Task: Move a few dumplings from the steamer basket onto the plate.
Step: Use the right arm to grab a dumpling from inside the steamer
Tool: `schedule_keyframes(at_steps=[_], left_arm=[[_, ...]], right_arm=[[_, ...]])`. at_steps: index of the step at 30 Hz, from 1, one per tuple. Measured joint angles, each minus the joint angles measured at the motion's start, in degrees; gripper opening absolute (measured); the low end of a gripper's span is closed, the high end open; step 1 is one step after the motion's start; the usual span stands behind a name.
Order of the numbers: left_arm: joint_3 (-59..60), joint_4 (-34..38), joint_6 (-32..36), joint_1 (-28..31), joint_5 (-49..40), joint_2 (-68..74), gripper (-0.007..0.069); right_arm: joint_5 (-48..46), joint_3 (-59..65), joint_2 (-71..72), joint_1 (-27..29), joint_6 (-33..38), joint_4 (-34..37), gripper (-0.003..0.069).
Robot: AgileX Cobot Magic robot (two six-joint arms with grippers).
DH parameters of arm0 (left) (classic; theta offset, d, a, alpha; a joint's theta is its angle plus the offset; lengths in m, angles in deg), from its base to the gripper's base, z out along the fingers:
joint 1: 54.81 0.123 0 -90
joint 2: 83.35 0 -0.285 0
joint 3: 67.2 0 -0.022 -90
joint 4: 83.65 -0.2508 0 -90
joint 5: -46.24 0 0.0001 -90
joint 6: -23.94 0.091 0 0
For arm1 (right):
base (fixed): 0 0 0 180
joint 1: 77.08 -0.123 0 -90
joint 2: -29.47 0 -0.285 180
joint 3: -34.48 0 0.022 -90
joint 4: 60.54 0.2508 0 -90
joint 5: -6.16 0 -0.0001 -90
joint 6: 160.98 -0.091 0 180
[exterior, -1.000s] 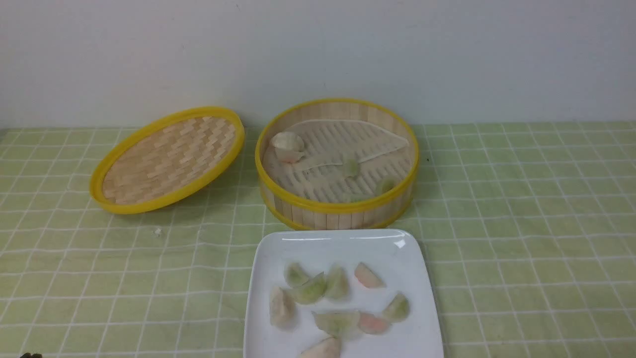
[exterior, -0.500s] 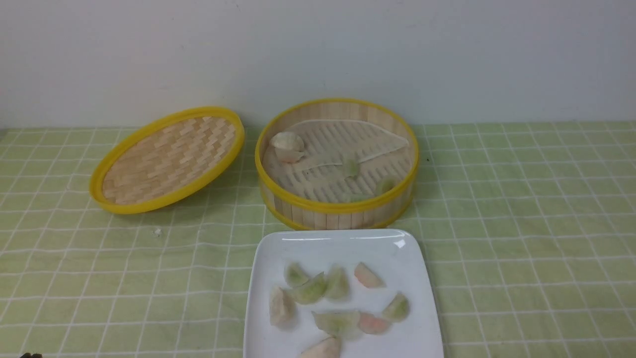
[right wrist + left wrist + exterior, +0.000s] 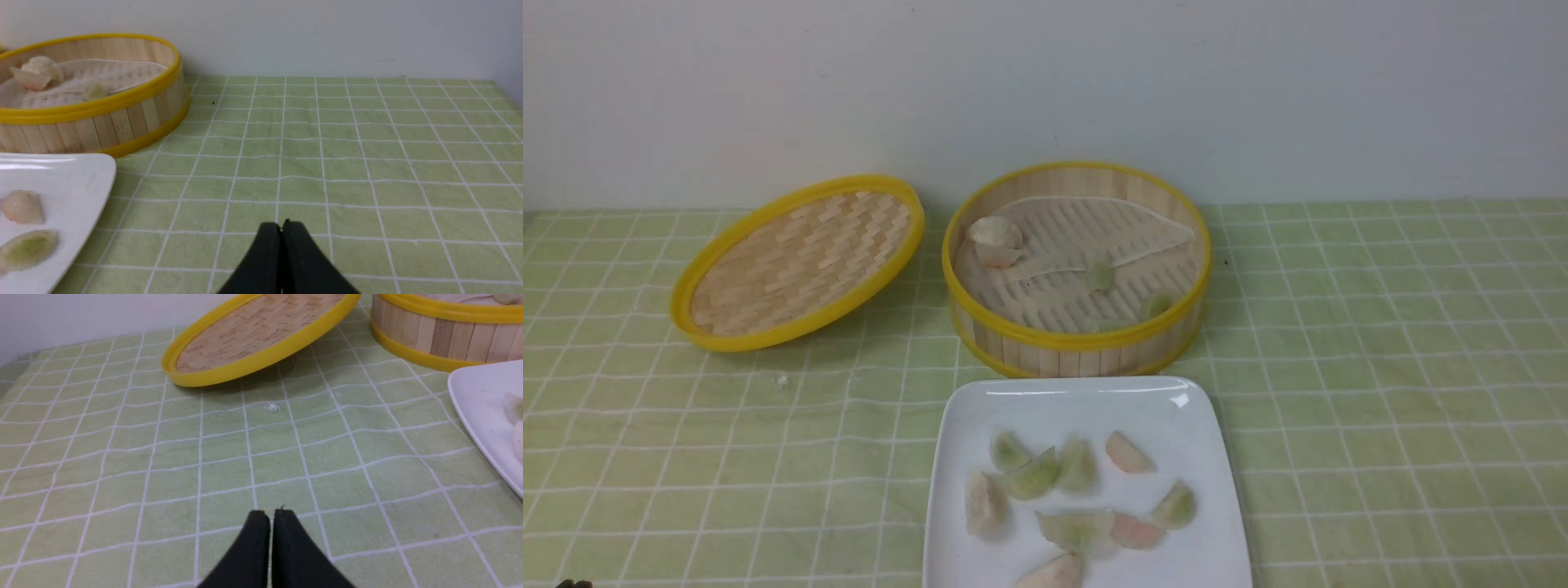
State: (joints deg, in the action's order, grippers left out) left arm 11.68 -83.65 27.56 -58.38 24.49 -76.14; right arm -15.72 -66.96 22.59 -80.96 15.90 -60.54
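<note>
Front view: a round bamboo steamer basket (image 3: pixel 1078 358) with yellow rims stands toward the far edge of the green checked worktop (image 3: pixel 1380 367), a few pale green dumplings (image 3: pixel 1098 274) lying inside. A glossy white square plate (image 3: pixel 1078 394) at the near edge carries more. A shallow woven-bamboo lid (image 3: pixel 796 261) lies tilted toward the far left.

Left wrist view: the left gripper (image 3: pixel 271 517), black jaws pressed together, hangs empty over the worktop.

Right wrist view: the right gripper (image 3: pixel 282 227), jaws likewise together, holds nothing near the plate's corner.

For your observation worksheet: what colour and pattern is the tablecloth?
The tablecloth is pale green with a white grid, clearest in the right wrist view.
</note>
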Motion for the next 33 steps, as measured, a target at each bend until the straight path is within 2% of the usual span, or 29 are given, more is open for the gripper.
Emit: schedule_keyframes(at_steps=[11,14,19,22,25,33], left_arm=[[0.00,0.00,0.00,0.00,0.00,0.00,-0.0006],[0.00,0.00,0.00,0.00,0.00,0.00,-0.0006],[0.00,0.00,0.00,0.00,0.00,0.00,-0.0006],[0.00,0.00,0.00,0.00,0.00,0.00,-0.0006],[0.00,0.00,0.00,0.00,0.00,0.00,-0.0006],[0.00,0.00,0.00,0.00,0.00,0.00,-0.0006]], right_arm=[[0.36,0.00,0.00,0.00,-0.40,0.32,-0.0015],[3.66,0.35,0.00,0.00,-1.94,6.01,-0.0015],[14.98,0.35,0.00,0.00,-6.62,25.79,-0.0015],[18.33,0.35,0.00,0.00,-7.20,34.47,-0.0015],[18.81,0.35,0.00,0.00,-7.31,38.07,-0.0015],[19.19,0.35,0.00,0.00,-7.31,39.02,-0.0015]])
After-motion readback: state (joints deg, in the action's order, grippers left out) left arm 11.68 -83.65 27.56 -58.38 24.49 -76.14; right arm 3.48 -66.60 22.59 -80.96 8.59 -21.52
